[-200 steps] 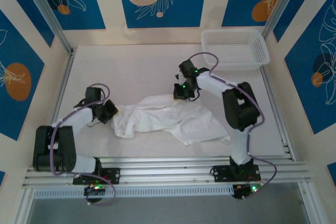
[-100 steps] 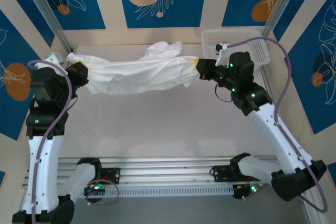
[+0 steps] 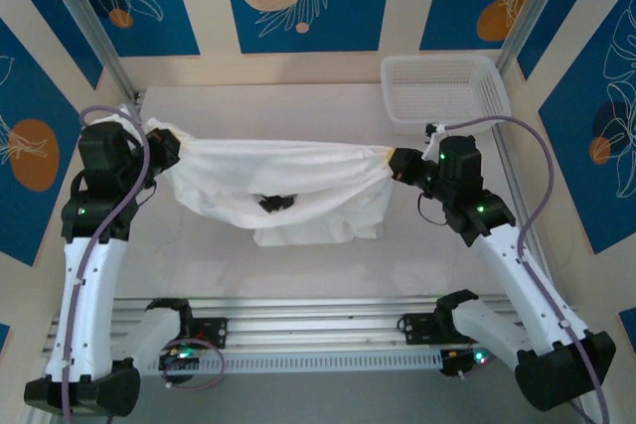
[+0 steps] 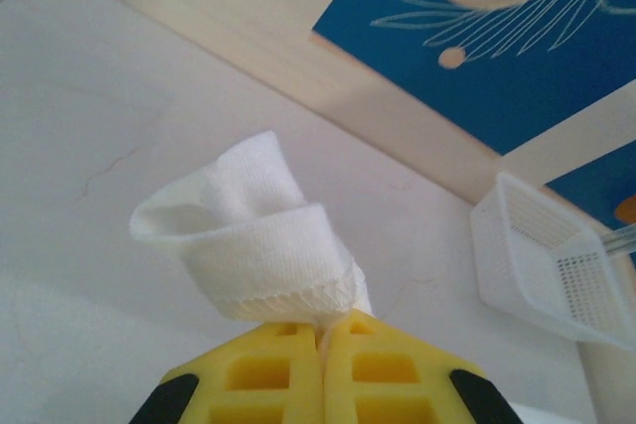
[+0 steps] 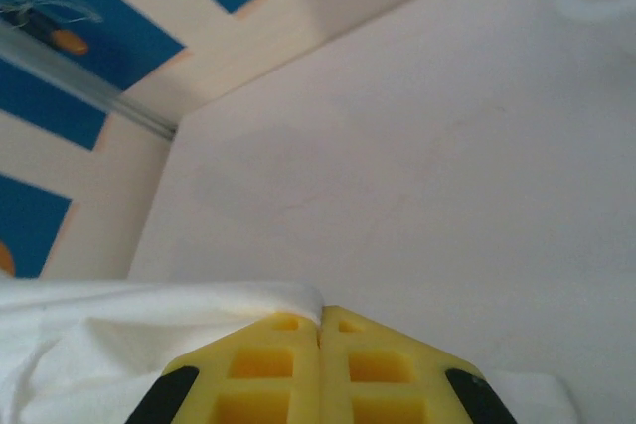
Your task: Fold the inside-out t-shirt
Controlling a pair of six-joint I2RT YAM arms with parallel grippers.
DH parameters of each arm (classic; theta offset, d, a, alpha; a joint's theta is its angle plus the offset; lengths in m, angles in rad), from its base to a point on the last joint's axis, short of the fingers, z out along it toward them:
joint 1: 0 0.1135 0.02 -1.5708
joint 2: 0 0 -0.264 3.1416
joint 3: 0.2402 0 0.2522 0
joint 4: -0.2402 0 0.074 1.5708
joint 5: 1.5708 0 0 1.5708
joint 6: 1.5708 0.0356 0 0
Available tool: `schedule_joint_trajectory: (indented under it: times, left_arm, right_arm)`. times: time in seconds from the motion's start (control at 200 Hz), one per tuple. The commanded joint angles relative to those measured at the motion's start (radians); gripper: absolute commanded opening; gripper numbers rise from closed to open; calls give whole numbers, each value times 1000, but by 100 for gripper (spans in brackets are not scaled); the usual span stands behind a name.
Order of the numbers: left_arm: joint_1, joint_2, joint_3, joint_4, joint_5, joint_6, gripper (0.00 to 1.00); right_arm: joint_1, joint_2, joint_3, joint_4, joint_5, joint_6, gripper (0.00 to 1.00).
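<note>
two grippers are holding the inside-out t-shirt (image 3: 298,171) up between them, over the middle of the table (image 3: 298,270). the left gripper (image 3: 165,142) is pinching one end at 9 o'clock, its yellow fingers (image 4: 263,374) squeezing shut on a rolled bit of cloth. the right gripper (image 3: 396,162) is pinching the other end at 3 o'clock, shut tight too. a white basket (image 3: 444,60) is sitting at 1 o'clock.

- The left arm (image 3: 87,280) and right arm (image 3: 519,267): white tubular links, black joint housings.
- Purple cables (image 3: 509,120) loop along each arm.
- Small green lights (image 3: 481,208) glow on the joints.
- Yellow fingers (image 4: 260,376), moulded with square recesses, black outer corners.
</note>
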Motion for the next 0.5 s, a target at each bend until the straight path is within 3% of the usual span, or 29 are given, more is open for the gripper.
schedule_joint_trajectory:
  times: [0.0, 0.155, 0.3, 0.41, 0.495]
  left_arm:
    - [15, 29, -20, 18, -28, 5, 0]
    - [8, 65, -114, 103, 47, -69, 0]
    - [-12, 144, -306, 201, 24, -103, 0]
    - [-14, 276, -384, 240, 21, -114, 0]
    - [-16, 361, -406, 283, 47, -127, 0]
  right_arm:
    - [-62, -18, -2, -28, -12, 55, 0]
    - [-31, 74, -52, -22, -36, 90, 10]
    - [0, 262, -166, 47, -112, 106, 37]
    - [16, 360, -111, -25, -136, 36, 43]
    - [85, 356, -75, -48, -65, -25, 44]
